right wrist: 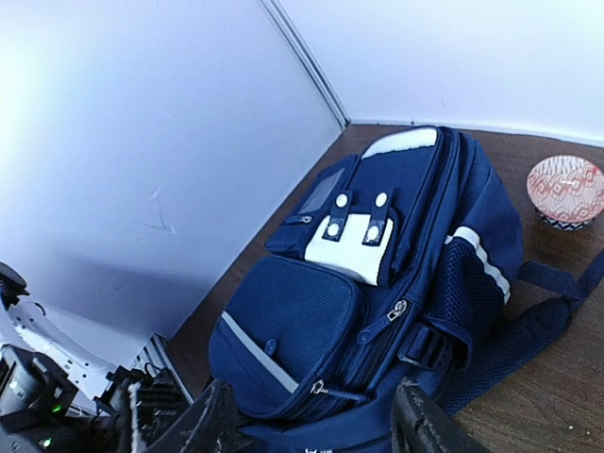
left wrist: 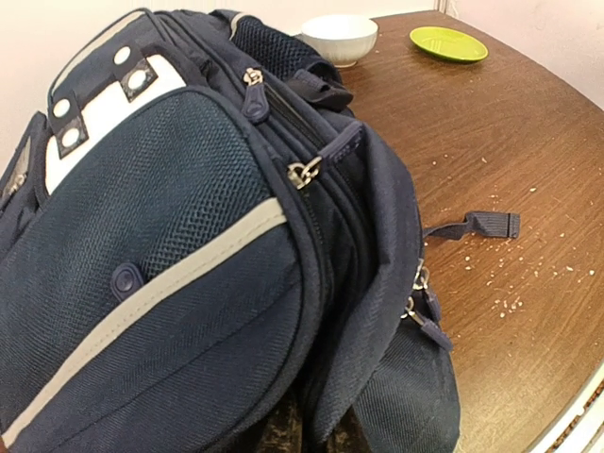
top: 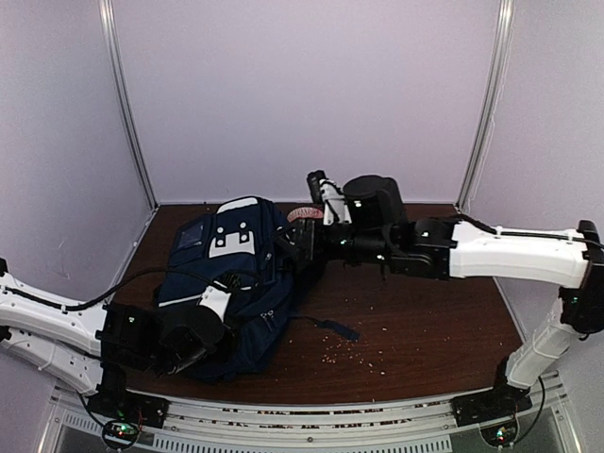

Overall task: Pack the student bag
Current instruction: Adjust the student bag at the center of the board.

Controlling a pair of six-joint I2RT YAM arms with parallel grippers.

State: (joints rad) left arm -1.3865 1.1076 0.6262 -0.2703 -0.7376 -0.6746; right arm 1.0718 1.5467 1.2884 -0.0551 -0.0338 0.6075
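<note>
Backpack lying flat beneath the right claw, whose fingers stand wide apart over its zip side; left claw, narrowed shut, against the backpack's bottom end, any hold hidden

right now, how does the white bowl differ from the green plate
The white bowl is deep and pale; the green plate is nearly flat. The white bowl sits close behind the student bag; the green plate lies further off, clear of it. Both are round and rest on the brown table.
</note>
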